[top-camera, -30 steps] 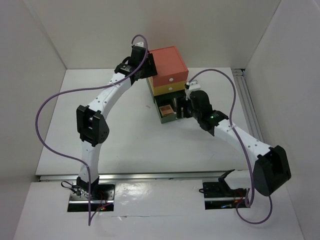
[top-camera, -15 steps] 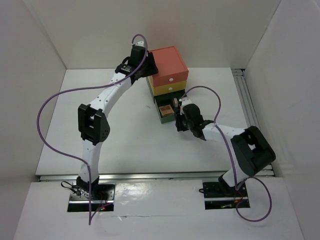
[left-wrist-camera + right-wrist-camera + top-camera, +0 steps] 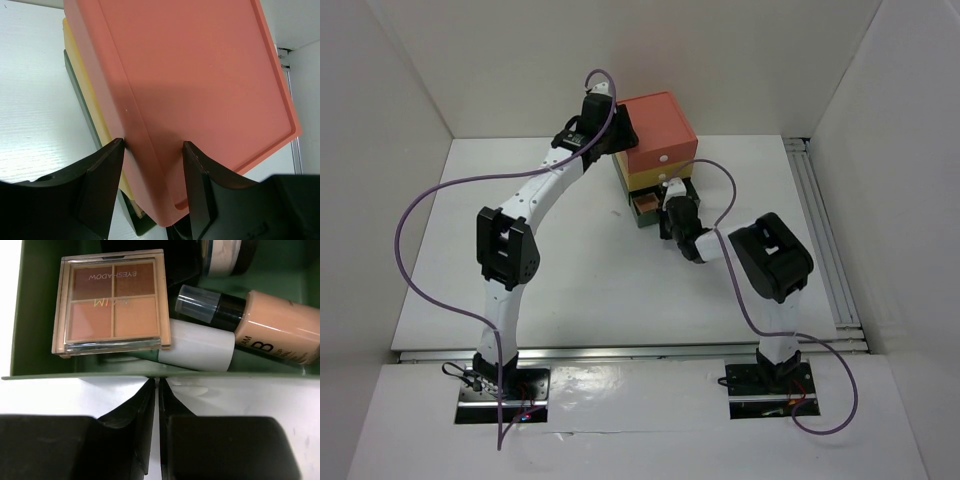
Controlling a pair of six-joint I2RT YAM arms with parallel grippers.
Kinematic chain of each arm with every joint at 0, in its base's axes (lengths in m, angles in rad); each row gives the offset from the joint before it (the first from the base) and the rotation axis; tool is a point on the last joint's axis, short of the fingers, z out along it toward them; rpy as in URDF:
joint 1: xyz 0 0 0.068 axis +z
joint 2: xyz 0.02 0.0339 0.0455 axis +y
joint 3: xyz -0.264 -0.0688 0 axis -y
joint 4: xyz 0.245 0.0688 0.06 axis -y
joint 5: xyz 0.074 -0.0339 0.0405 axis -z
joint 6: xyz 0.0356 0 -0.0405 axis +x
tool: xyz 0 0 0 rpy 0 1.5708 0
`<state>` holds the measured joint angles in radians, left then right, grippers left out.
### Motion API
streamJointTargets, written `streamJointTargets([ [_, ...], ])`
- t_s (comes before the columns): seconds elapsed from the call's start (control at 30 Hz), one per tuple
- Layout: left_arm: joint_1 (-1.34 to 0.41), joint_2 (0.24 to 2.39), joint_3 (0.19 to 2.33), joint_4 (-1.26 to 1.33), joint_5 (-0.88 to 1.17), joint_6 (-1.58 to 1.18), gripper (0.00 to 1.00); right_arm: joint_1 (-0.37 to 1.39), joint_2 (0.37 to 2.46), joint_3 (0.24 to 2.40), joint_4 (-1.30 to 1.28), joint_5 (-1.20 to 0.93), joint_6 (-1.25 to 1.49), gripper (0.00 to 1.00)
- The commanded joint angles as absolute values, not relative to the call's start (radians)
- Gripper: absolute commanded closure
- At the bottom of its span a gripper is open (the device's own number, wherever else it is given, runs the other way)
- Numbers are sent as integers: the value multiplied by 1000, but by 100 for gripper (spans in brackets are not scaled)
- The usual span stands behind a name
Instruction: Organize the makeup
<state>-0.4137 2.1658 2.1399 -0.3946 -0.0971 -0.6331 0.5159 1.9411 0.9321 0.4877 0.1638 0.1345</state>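
The green bottom drawer (image 3: 150,369) of the stacked drawer box (image 3: 658,132) holds makeup: an eyeshadow palette (image 3: 112,302), a white tube (image 3: 200,347), a peach foundation tube (image 3: 280,325) and a round pot (image 3: 225,260). My right gripper (image 3: 158,380) is shut, nothing between its fingers, its tips against the drawer's front wall. In the top view that gripper (image 3: 670,205) sits at the partly open drawer (image 3: 645,205). My left gripper (image 3: 152,145) straddles a corner of the coral top, fingers (image 3: 100,185) against the box, closing on it. Other makeup is out of view.
The box stands at the back middle of the white table (image 3: 570,270). White walls close in the back and both sides. A metal rail (image 3: 825,240) runs along the right edge. Purple cables loop over both arms.
My right gripper has shut and moved forward to the green drawer's front; the drawer has slid partway in. The right arm has folded back. The left gripper has narrowed slightly on the box.
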Motion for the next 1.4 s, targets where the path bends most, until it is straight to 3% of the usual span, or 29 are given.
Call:
streamJointTargets([
  [0.0, -416, 2201, 2108, -469, -64, -615, 38, 503, 2002, 1028, 689, 242, 153, 86],
  [0.13, -416, 2212, 2099, -479, -64, -615, 40, 503, 2088, 1140, 727, 291, 141, 81],
  [0.47, -416, 2230, 2089, -499, -54, -615, 42, 503, 2220, 1221, 1004, 394, 189, 58],
  [0.73, -416, 2165, 2069, -508, -91, -615, 42, 512, 2067, 1094, 1000, 348, 199, 48],
  [0.8, -416, 2151, 2100, -499, -101, -604, 38, 522, 1998, 1028, 924, 359, 212, 46],
  [0.9, -407, 2138, 2218, -508, -110, -554, 19, 522, 1850, 967, 769, 379, 221, 36],
  [0.93, -397, 2138, 2262, -520, -110, -542, 0, 522, 1814, 966, 720, 379, 221, 32],
  [0.97, -387, 2125, 2329, -529, -110, -526, 0, 522, 1737, 951, 660, 379, 232, 27],
  [1.03, -387, 2067, 2344, -520, -120, -497, 0, 502, 1657, 907, 523, 379, 258, 0],
  [1.07, -377, 2034, 2333, -511, -129, -488, 0, 493, 1575, 893, 485, 370, 258, 0],
  [1.17, -377, 1870, 2206, -491, -167, -456, 0, 437, 1426, 865, 297, 370, 327, 0],
  [1.37, -377, 1438, 1621, -468, -314, -537, 0, 305, 1250, 853, -41, 408, 388, 0],
])
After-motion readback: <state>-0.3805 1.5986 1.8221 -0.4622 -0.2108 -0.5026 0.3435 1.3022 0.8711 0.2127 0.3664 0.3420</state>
